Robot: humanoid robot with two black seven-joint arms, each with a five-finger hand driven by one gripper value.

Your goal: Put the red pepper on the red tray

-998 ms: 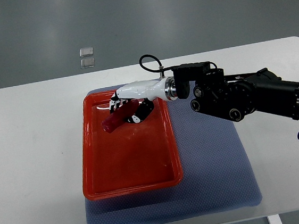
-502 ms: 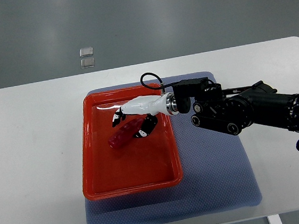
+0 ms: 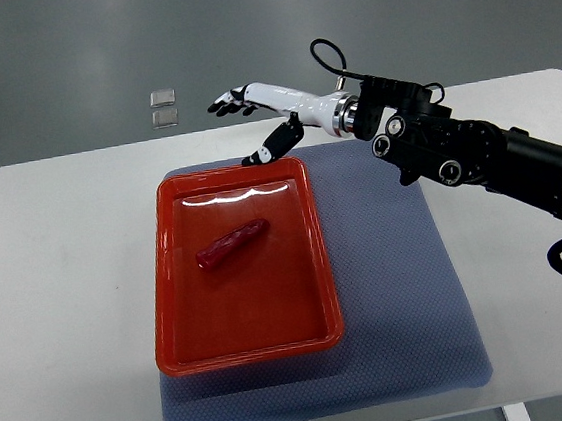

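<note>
The red tray (image 3: 247,347) is sitting on a blue mat (image 3: 411,297) on the white table (image 3: 62,324), and most of the tray's floor is lying bare around its one item. The red pepper (image 3: 231,245), a slim dark-red pod, is lying tilted in the tray's far half, touching no wall. The right hand (image 3: 266,114) is hovering beyond the tray's far rim, its fingers (image 3: 225,103) spreading loosely and holding nothing.
</note>
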